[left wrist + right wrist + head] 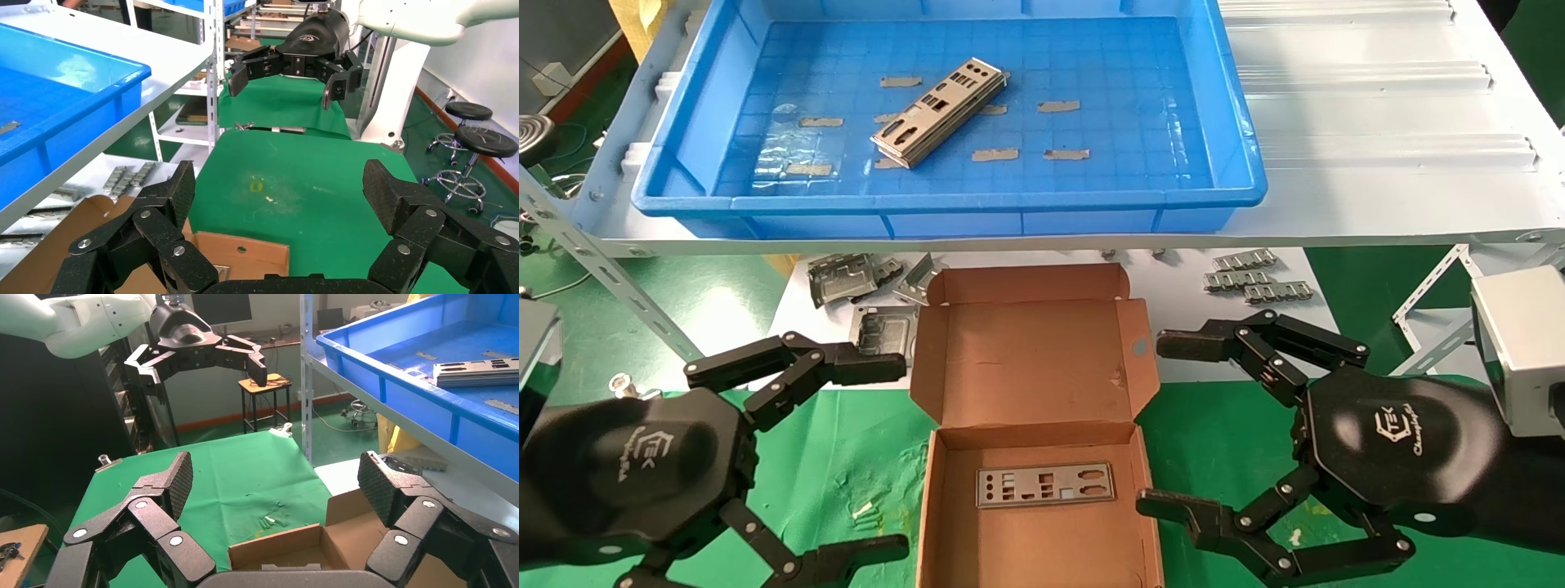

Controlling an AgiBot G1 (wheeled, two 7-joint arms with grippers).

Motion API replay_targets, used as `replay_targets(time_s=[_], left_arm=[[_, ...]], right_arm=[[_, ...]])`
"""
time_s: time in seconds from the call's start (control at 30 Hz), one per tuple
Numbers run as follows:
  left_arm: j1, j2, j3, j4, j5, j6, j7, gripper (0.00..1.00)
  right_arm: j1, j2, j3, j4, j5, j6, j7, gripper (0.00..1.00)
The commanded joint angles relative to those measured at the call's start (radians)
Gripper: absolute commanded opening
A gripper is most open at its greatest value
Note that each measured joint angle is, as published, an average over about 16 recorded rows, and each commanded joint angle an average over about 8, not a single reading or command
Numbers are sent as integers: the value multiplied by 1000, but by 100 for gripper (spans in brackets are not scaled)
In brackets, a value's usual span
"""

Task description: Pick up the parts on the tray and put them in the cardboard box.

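up on the white shelf, the blue tray (1238,147) holds a small stack of parts (940,112) lying slantwise near the middle of its gridded floor, among bits of tan tape (1058,106). below and in front of it, the cardboard box (1034,457) sits open on the green worktop (846,457), lid folded back toward the shelf – one flat part (1045,484) already lies on its floor. the left gripper (895,457) hovers just beside the box's left wall, jaws spread wide and holding nothing. the right gripper (1160,425) hangs just beside the box's right wall, jaws likewise spread and holding nothing. behind the box, boxy grey frames (846,278) and linked strips (1250,273) rest on a white sheet under the shelf edge.
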Motion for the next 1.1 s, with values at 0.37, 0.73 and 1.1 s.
replay_targets(time_s=[0.37,0.73,1.1], left_arm=[[-3,4,3,6,4,-1,2,100],[-4,5,4,8,5,-1,2,100],[-4,6,5,8,6,-1,3,100]], right_arm=[[0,0,0,0,0,0,0,100],[0,0,0,0,0,0,0,100],[0,0,0,0,0,0,0,100]])
